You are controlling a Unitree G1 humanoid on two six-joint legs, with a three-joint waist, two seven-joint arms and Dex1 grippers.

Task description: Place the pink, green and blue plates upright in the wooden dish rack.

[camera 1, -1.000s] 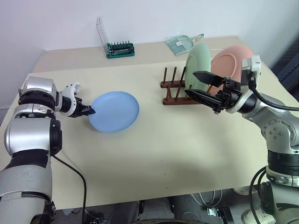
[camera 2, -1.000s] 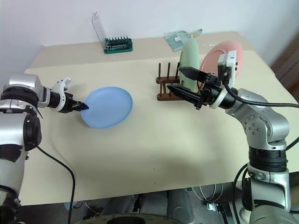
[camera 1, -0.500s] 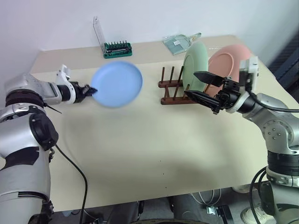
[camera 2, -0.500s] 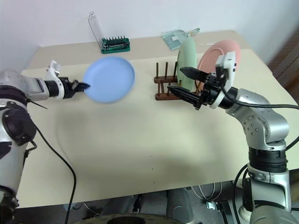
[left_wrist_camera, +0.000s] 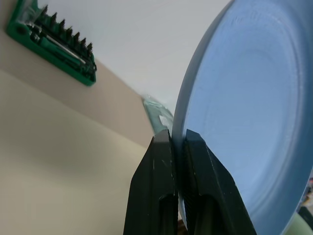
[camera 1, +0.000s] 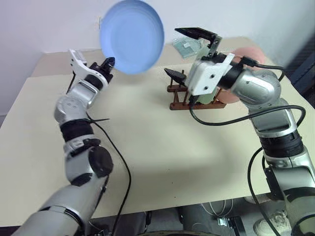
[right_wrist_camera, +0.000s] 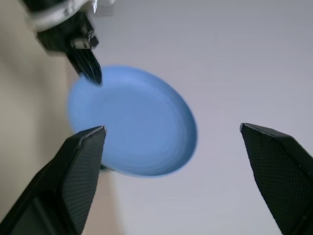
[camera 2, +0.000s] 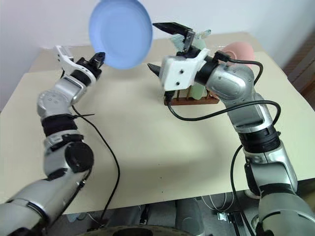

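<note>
Your left gripper (camera 1: 109, 61) pinches the rim of the blue plate (camera 1: 132, 35), held upright in the air above the beige table (camera 1: 147, 142), against the white wall (camera 1: 49, 22). Right gripper (camera 1: 186, 53) is spread wide, empty, beside it. Green plate (camera 2: 197, 92) and pink plate (camera 1: 244, 54) stand in the wooden dish rack (camera 1: 178, 97); a green bit tray (left_wrist_camera: 54, 41) lies near the table's far edge.

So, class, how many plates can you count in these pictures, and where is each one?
3. The blue plate is held up in the air by the left gripper. The green plate and the pink plate stand in the wooden dish rack, both partly hidden behind the right arm.
</note>
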